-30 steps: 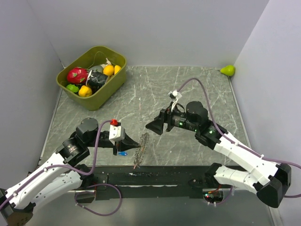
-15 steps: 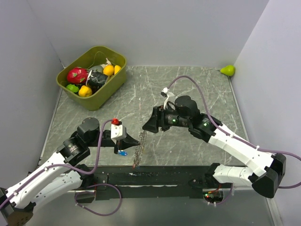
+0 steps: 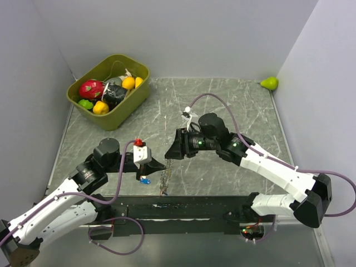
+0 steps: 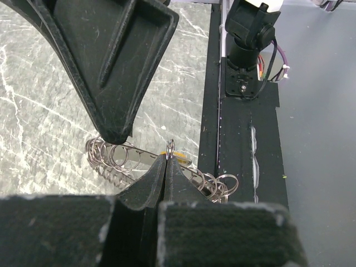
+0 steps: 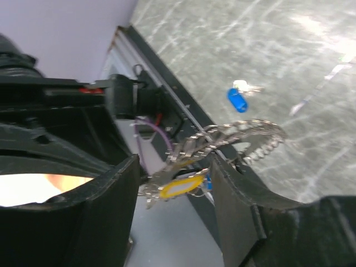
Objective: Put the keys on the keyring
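Left claw [image 4: 167, 159] is seen clamped shut on a small ring of the keyring [image 4: 119, 161], whose coiled silvery loops are spread to either side of the pinch well above the tabletop [image 3: 222, 100]. Right claw [image 5: 173, 167] is held open, one finger on each side of the keyring's end, where a yellow-tagged key [image 5: 181, 186] is hung; no contact with the fingers can be made out through the blur. From above, both claws are met near the near edge at the middle, the left claw [image 3: 161, 165] just left of the right claw [image 3: 169, 153], and the keyring [image 3: 165, 179] is partly covered by them. A blue-headed key [image 3: 144, 180] is laid on the tabletop just left of the keyring, apart from it.

At the far left an olive bin [image 3: 130, 105] is filled with fruit toys [image 3: 92, 89], red, yellow and green among them; those lower down are hidden. A green pear [image 3: 270, 83] is set in the far right corner.
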`<state>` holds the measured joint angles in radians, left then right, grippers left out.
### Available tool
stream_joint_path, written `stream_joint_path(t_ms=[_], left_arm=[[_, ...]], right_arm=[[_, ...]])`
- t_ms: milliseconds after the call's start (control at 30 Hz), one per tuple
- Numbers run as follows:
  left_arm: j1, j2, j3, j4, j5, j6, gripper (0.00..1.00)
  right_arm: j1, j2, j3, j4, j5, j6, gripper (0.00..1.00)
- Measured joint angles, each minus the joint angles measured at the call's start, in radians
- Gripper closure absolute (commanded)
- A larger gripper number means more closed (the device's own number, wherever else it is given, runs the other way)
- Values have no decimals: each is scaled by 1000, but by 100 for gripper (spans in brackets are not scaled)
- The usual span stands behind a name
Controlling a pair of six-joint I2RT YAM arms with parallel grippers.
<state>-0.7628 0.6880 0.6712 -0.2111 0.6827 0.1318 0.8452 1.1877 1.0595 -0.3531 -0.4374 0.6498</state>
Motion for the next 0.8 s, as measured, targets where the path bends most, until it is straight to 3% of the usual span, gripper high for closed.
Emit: stream_joint_path(t_ms=[367, 800], left_arm=[[0, 0, 0, 0, 0, 5, 99], [0, 0, 0, 0, 0, 4, 99]], right_arm=[[19, 48, 0, 31, -43, 34, 57], [32, 87, 0, 80, -69, 49, 63]])
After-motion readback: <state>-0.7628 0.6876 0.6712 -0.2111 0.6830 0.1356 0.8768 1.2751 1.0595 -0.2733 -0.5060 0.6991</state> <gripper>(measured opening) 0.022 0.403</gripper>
